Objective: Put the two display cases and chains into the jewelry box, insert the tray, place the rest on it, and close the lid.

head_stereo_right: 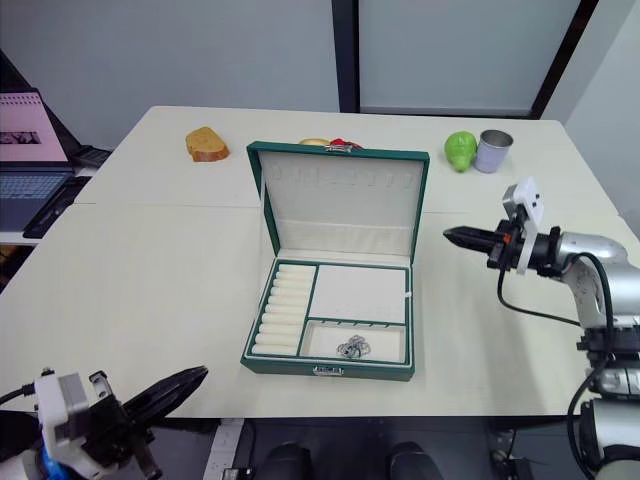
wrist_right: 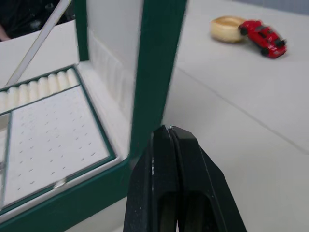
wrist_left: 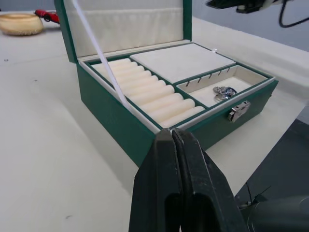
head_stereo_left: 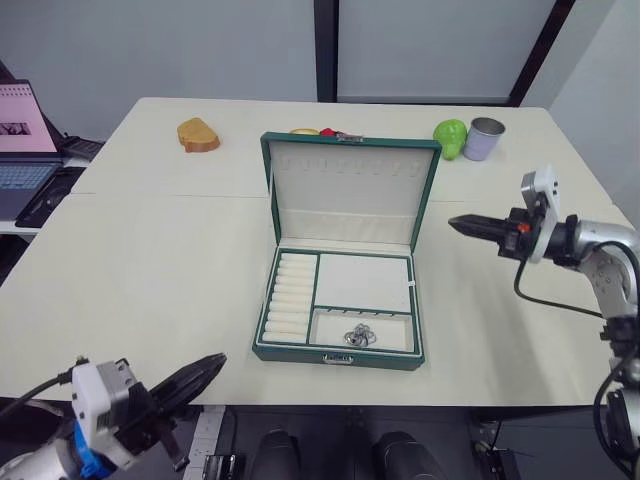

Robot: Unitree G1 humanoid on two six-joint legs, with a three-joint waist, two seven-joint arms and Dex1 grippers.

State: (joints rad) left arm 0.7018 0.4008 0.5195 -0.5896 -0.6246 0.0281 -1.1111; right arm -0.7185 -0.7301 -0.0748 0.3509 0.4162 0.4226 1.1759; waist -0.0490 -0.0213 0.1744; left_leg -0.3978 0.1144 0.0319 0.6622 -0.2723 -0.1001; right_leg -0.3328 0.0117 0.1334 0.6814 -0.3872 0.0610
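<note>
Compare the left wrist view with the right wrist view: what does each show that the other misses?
Left wrist: the clasp, the rings in the front compartment, and the right gripper above.
Right wrist: the lid edge-on from the side.
Both: the box with its tray in, the red toy car, the wooden bowl.

silver-grey arms carry white wrist camera blocks, black looping cables and tapered black two-finger tips: left end effector, right end effector.
</note>
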